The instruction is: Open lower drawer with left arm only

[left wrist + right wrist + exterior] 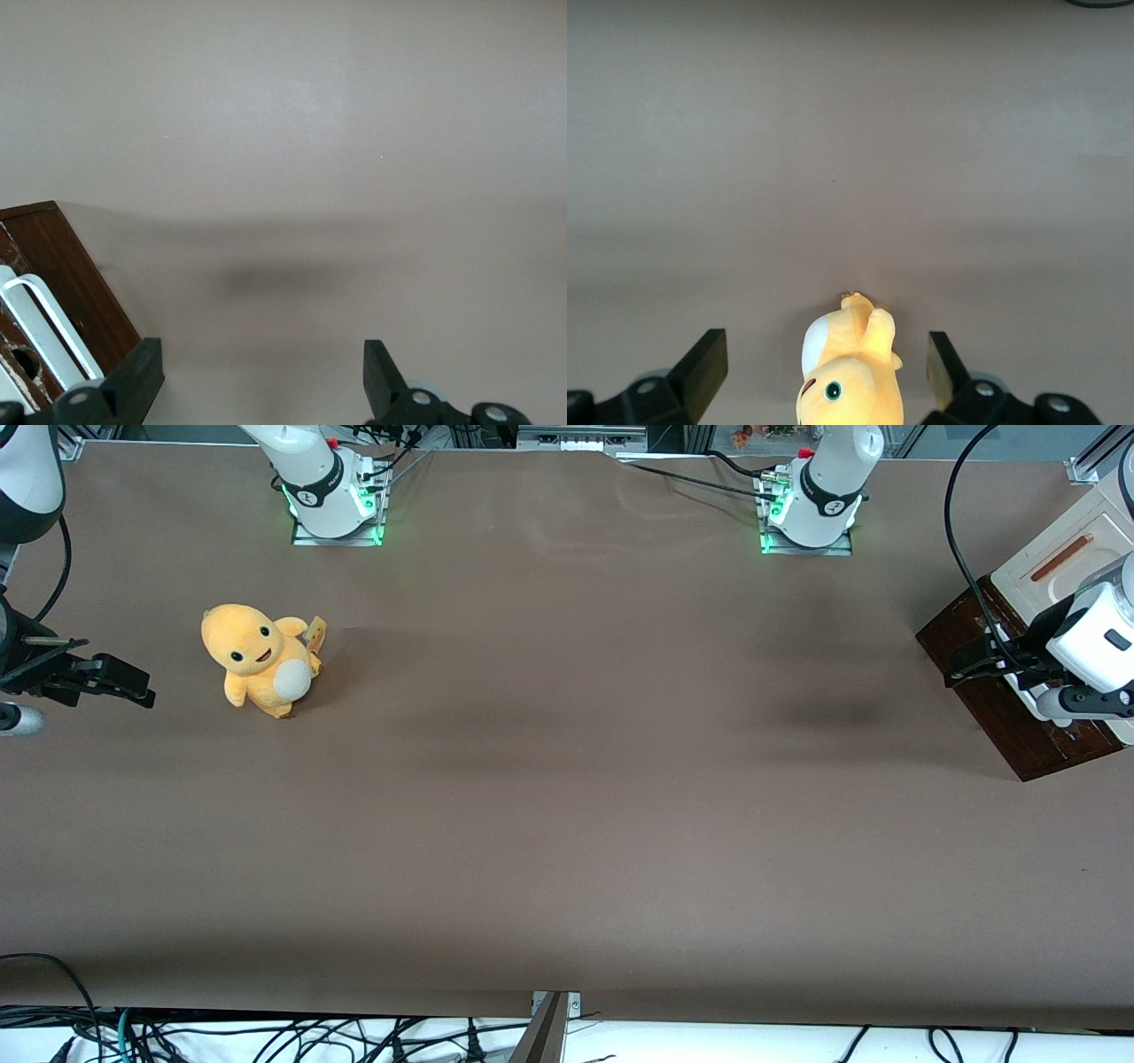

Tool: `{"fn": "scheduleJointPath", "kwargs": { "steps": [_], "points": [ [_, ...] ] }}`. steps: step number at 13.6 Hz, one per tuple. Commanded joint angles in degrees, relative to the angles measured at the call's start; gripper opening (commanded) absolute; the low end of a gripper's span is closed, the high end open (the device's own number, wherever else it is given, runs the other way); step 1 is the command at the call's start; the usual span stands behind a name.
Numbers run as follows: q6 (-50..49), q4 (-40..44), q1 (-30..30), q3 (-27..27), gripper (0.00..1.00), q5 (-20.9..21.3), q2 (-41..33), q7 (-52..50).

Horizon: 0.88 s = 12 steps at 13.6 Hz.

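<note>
The lower drawer (997, 708) shows its dark brown wooden front at the working arm's end of the table. In the left wrist view the drawer front (75, 283) carries a white bar handle (44, 335). The left arm (1099, 633) reaches over the drawer. Its black gripper (964, 667) hangs above the drawer front and the table just in front of it. In the left wrist view the gripper (261, 381) is open and empty. One fingertip (137, 376) is close beside the handle without holding it. The other fingertip (379, 376) is over bare table.
The cream cabinet top (1054, 558) with a thin brown bar stands above the drawer. A yellow plush toy (259, 657) sits on the brown table (567, 797) toward the parked arm's end; it also shows in the right wrist view (850, 376).
</note>
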Motion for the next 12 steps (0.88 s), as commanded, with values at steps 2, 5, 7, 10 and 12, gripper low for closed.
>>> {"fn": "scheduleJointPath", "kwargs": {
  "steps": [2, 5, 7, 10, 12],
  "points": [
    [-0.26, -0.01, -0.22, 0.09, 1.00, -0.37, -0.32, 0.01],
    [-0.35, -0.01, -0.22, 0.18, 1.00, -0.37, -0.32, -0.08],
    [-0.43, -0.10, -0.22, 0.09, 1.00, -0.37, -0.32, -0.17],
    [-0.52, -0.10, -0.22, 0.09, 1.00, -0.37, -0.32, -0.34],
    [-0.52, -0.10, -0.22, 0.09, 1.00, -0.37, -0.40, -0.52]
  ]
}}
